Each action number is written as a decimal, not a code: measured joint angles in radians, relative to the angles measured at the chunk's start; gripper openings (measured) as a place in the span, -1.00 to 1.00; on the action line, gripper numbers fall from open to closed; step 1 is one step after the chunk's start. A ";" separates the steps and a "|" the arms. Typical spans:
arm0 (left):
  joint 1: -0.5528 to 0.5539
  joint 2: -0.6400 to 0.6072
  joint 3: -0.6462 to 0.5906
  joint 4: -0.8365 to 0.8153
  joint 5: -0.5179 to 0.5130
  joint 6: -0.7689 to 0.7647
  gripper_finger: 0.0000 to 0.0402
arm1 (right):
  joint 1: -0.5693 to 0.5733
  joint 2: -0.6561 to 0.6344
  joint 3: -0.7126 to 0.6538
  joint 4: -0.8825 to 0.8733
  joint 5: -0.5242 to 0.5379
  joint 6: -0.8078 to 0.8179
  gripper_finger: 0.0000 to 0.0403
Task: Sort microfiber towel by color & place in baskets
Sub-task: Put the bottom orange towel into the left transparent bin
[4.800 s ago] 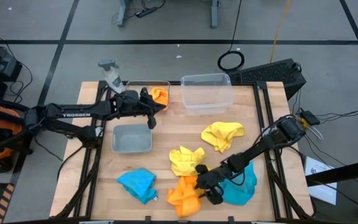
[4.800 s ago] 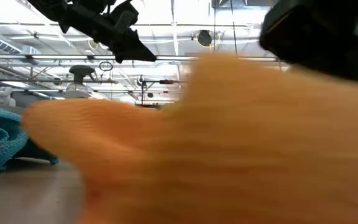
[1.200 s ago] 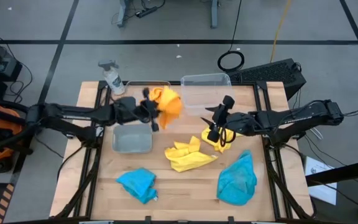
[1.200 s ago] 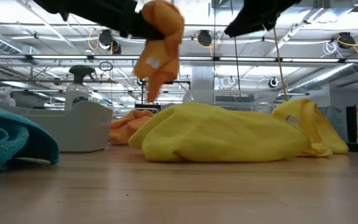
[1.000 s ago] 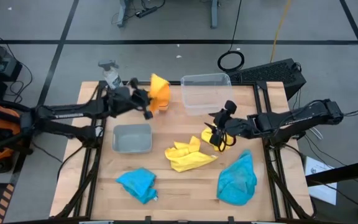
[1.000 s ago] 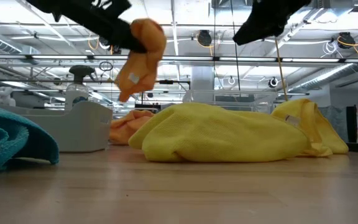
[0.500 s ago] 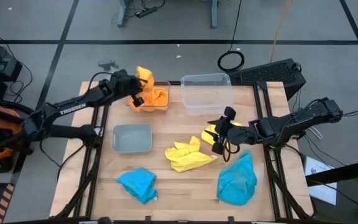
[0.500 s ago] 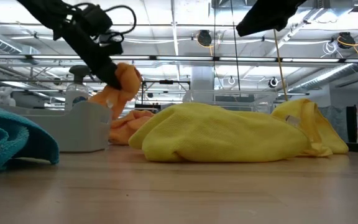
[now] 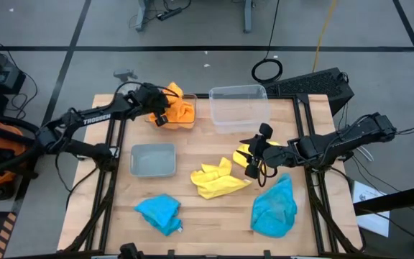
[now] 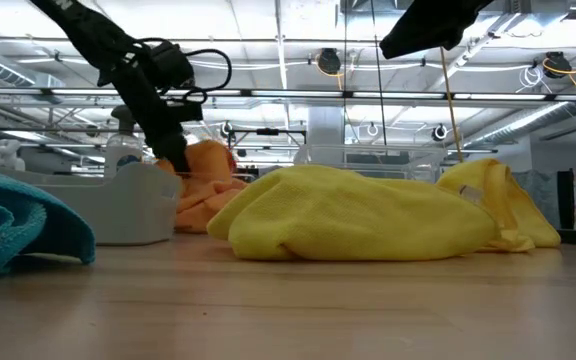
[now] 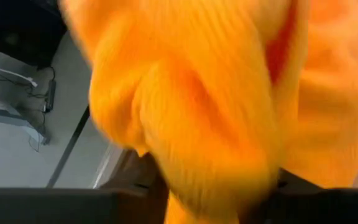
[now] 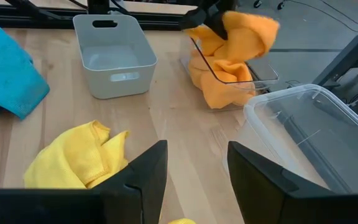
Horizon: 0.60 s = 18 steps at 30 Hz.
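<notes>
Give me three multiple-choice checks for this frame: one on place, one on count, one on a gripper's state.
1. Which container holds orange cloth?
A. the grey tub
B. the large clear basket
C. the small clear basket by the left gripper

2. How many blue cloths lie on the table?
A. one
B. two
C. three

3. The right gripper is:
A. open, holding nothing
B. shut on a yellow cloth
C. shut on a blue cloth

Answers:
1 C: orange cloth fills the small clear basket by the left gripper.
2 B: blue cloths lie near the front edge.
3 A: the right gripper shows a bare gap.
</notes>
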State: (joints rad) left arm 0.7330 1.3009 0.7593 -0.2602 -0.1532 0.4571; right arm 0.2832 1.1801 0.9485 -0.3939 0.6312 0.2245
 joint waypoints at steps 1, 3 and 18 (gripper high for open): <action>0.000 -0.004 0.000 -0.015 -0.004 0.007 -0.19 | 0.000 0.000 0.000 0.000 0.000 0.000 -0.21; -0.003 -0.028 0.000 -0.047 -0.033 0.022 -0.04 | 0.000 0.000 0.000 0.000 0.000 0.000 -0.21; -0.072 -0.176 0.001 0.229 -0.043 0.118 -0.04 | -0.008 0.000 0.000 0.006 0.006 -0.008 -0.21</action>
State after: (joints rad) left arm 0.6605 1.1247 0.7605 -0.0312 -0.1961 0.5746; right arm 0.2752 1.1805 0.9485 -0.3875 0.6376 0.2165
